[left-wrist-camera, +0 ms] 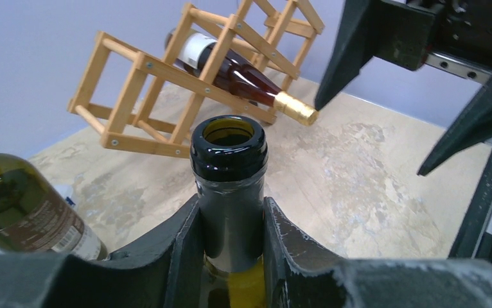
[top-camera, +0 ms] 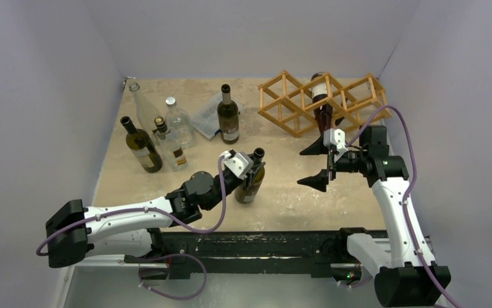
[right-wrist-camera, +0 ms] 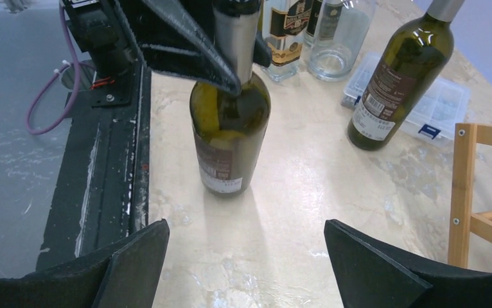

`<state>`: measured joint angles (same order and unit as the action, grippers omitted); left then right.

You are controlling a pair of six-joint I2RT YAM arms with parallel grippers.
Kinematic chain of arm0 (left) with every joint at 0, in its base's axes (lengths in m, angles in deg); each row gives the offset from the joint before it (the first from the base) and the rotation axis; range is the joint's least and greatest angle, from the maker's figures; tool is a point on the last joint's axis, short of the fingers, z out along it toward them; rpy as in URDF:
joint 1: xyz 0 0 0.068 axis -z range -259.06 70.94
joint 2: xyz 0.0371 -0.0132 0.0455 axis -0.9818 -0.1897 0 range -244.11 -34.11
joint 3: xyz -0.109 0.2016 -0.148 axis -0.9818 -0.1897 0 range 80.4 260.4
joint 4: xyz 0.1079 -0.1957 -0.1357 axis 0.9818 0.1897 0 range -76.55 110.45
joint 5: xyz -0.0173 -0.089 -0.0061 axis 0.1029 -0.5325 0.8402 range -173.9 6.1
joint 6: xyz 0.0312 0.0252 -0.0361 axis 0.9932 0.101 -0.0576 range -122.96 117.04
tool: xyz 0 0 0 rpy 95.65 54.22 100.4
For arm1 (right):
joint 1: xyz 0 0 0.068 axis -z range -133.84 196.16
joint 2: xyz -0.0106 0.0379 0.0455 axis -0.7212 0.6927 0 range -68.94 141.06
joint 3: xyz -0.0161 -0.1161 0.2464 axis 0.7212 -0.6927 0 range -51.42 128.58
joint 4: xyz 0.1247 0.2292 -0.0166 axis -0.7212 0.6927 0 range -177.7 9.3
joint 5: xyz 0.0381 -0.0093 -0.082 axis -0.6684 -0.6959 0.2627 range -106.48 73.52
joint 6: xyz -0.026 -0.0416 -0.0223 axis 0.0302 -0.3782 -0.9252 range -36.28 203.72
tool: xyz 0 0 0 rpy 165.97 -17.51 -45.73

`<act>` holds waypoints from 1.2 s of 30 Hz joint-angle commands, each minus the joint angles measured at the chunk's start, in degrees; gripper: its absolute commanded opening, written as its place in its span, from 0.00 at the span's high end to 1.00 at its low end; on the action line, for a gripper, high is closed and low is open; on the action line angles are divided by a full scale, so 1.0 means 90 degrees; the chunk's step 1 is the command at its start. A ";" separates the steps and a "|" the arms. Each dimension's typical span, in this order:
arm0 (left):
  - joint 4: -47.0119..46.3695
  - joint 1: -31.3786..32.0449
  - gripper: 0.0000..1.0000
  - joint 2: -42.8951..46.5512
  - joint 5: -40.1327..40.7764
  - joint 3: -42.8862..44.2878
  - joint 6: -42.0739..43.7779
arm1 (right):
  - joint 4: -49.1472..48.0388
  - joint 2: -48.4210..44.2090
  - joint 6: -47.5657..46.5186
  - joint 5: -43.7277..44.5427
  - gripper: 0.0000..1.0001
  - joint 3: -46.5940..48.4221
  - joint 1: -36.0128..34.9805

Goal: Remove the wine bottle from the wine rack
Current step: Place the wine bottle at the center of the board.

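The wooden wine rack point(top-camera: 279, 122) stands at the back right of the table. A dark wine bottle point(top-camera: 321, 90) with a white label and gold-foiled neck lies in one of its cells, neck pointing forward; the left wrist view shows the rack point(left-wrist-camera: 142, 64) and this bottle point(left-wrist-camera: 230, 67). My right gripper point(top-camera: 303, 168) is open and empty just in front of the rack, well above the table point(right-wrist-camera: 246, 250). My left gripper point(top-camera: 251, 168) is shut on the neck of a green bottle point(left-wrist-camera: 229, 154) held tilted just off the table mid-front point(right-wrist-camera: 229, 138).
Several bottles point(top-camera: 157, 131) stand at the back left. A dark green bottle point(top-camera: 228, 115) stands beside a clear plastic compartment box point(top-camera: 206, 117) at the back middle. Walls close in on the table on three sides. A rack post point(right-wrist-camera: 465, 186) is at the right gripper's right.
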<state>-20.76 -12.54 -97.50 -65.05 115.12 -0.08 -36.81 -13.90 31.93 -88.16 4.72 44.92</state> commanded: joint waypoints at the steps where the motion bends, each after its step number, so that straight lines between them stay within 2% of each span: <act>1: -0.0977 -0.0282 1.00 0.0446 0.0290 0.0065 0.0189 | -0.0561 -0.0186 0.0263 -0.0301 0.05 -0.0163 0.0117; 15: -0.1196 -0.1555 1.00 0.0686 0.0601 -0.0148 0.0284 | -0.0766 -0.0237 0.0266 -0.0349 0.04 -0.0409 0.0353; 25: -0.1938 -0.2566 1.00 0.0241 0.0399 -0.0211 -0.0171 | -0.0800 -0.0208 0.0228 -0.0327 0.03 -0.0485 0.0372; 36: -0.2572 -0.3312 1.00 -0.0516 0.0146 -0.0004 -0.0268 | -0.0801 -0.0178 0.0190 -0.0307 0.02 -0.0525 0.0372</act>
<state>-32.20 -40.39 -101.65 -61.53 111.97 -1.07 -42.78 -15.08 33.79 -89.56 0.54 48.09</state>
